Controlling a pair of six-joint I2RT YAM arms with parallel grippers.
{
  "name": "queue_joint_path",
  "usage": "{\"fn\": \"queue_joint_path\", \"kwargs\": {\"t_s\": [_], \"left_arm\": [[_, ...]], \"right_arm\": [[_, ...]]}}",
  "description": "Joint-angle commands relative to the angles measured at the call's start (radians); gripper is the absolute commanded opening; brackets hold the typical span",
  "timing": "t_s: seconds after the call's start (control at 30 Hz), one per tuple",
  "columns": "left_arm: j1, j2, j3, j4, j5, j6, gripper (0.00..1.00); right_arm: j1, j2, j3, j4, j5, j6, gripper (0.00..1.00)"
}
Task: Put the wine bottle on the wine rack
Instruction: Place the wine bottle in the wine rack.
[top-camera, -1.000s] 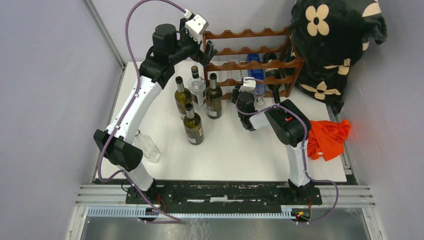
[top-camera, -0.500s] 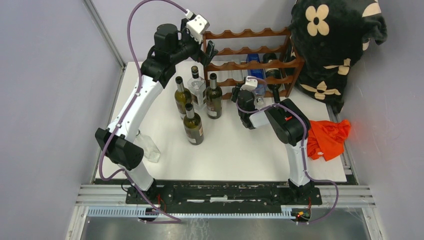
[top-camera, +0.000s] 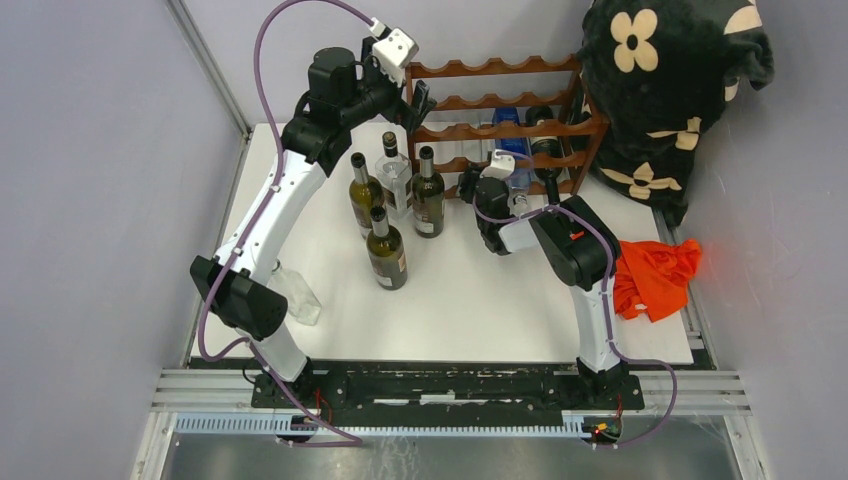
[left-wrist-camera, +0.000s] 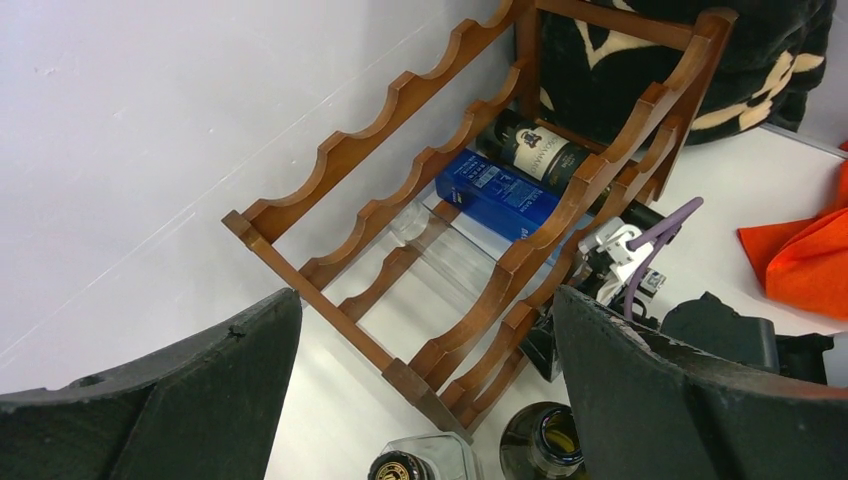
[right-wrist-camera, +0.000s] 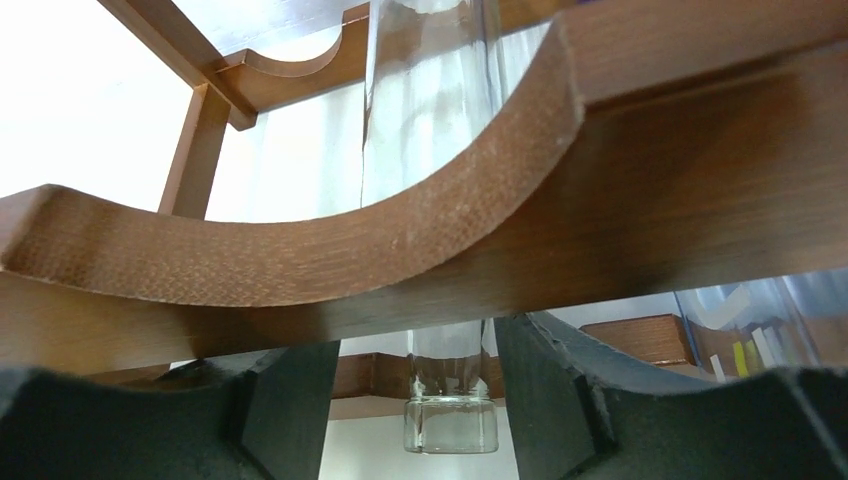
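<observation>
Lying on its side in the wine rack (top-camera: 470, 100), the clear glass wine bottle (right-wrist-camera: 430, 90) rests with its neck cradled in a scallop of the front rail and its mouth poking out past the wood. The right tool (right-wrist-camera: 418, 400) sits low at the rack's front with its two fingers on either side of that neck. It is released rather than clenched: a clear gap shows between one finger and the glass, though whether the other finger brushes the neck cannot be told. The rack stands along the far edge of the bench (top-camera: 480, 310), toward the far right corner. It also holds a blue bottle (left-wrist-camera: 500, 195) just beside the clear one, and a dark labelled bottle (left-wrist-camera: 540, 150) beyond that. The left tool (left-wrist-camera: 427, 385) hangs above the rack's left end with its fingers spread wide, grasping nothing. Four upright bottles (top-camera: 398, 200) cluster near the middle of the bench, in front of the rack's left end. Another clear bottle (top-camera: 295, 295) lies by the left edge. An orange cloth (top-camera: 655, 275) lies at the right edge.
</observation>
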Motion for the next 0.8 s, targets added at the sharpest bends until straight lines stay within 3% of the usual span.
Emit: {"fn": "queue_joint_path", "kwargs": {"t_s": [0.0,0.43,0.77], "left_arm": [[0.004,-0.034,0.026,0.045,0.026,-0.055,1.0],[0.004,-0.106,-0.062,0.119,0.06,-0.148,1.0],[0.003,-0.176,-0.133,0.17,0.108,-0.409,1.0]], "right_arm": [[-0.003,-0.03,0.019,0.077,-0.053,-0.04,0.64],[0.002,-0.191,-0.169,0.131,-0.175,-0.181,0.89],[0.008,-0.391,-0.325,0.041,-0.247,-0.221,0.93]]}}
